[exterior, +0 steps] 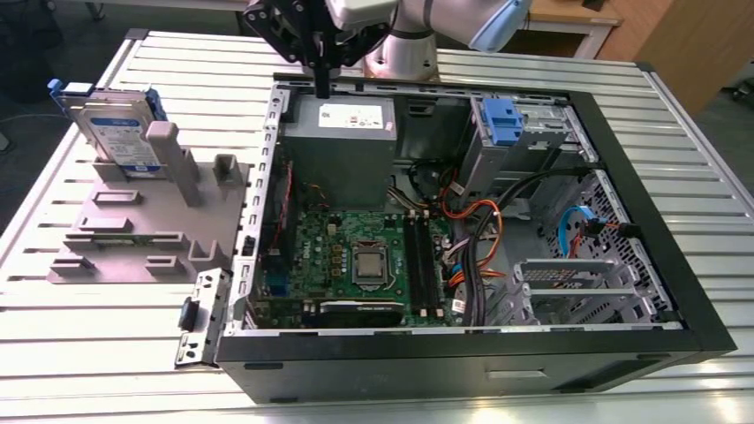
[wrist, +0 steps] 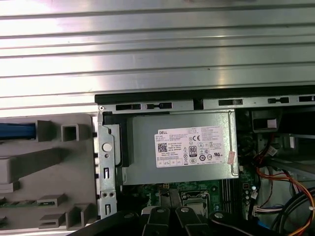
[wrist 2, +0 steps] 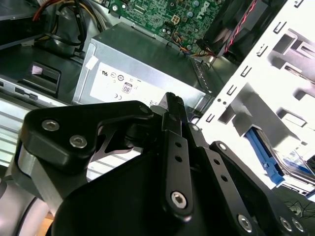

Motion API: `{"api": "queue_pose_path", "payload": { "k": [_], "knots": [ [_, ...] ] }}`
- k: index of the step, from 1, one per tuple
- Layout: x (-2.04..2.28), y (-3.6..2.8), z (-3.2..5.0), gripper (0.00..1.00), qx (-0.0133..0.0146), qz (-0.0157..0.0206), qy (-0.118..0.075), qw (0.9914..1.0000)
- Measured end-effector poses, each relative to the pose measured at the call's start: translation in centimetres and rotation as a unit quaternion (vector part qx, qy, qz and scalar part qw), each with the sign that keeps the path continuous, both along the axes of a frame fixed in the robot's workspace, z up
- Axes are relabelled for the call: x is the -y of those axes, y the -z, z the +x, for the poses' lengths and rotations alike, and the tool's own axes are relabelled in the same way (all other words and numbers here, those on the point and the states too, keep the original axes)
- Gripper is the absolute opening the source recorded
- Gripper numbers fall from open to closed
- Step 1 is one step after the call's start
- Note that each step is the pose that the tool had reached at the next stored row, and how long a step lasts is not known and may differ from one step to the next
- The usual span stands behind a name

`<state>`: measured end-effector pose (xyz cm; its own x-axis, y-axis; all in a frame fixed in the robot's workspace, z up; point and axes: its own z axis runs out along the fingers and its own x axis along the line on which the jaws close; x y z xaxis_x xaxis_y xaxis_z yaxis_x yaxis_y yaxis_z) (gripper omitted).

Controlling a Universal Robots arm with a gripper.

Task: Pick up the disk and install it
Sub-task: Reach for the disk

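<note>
**A:** What sits closest in the exterior view?

**B:** The open computer case (exterior: 471,353), lying on its side on the slatted table (exterior: 94,353). I'd say it lies that way so the bays can be reached from above. The motherboard (exterior: 353,256) lies flat inside it.

**A:** And the disk?

**B:** The disk (exterior: 118,132) is outside the case, on the exterior view's left. It stands in a slot of the grey fixture (exterior: 130,230), probably so its faces stay free for gripping. A blue rail runs up its side, so its long axis looks upright. The labelled face is turned toward the camera.

**A:** The gripper?

**B:** The gripper (exterior: 320,88) is farthest back, pointing down over the case's far wall beside the power supply (exterior: 342,132). Its jaws are pressed together with nothing between them.
</note>
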<state>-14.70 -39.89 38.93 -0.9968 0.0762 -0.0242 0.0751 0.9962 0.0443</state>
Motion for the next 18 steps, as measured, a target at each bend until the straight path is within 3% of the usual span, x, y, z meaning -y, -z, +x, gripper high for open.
{"api": "queue_pose_path", "payload": {
  "k": [18],
  "knots": [
    [0.00, 0.10, -0.57, 0.11, -0.0003, 0.0000, 0.000, 1.00000]
  ]
}}
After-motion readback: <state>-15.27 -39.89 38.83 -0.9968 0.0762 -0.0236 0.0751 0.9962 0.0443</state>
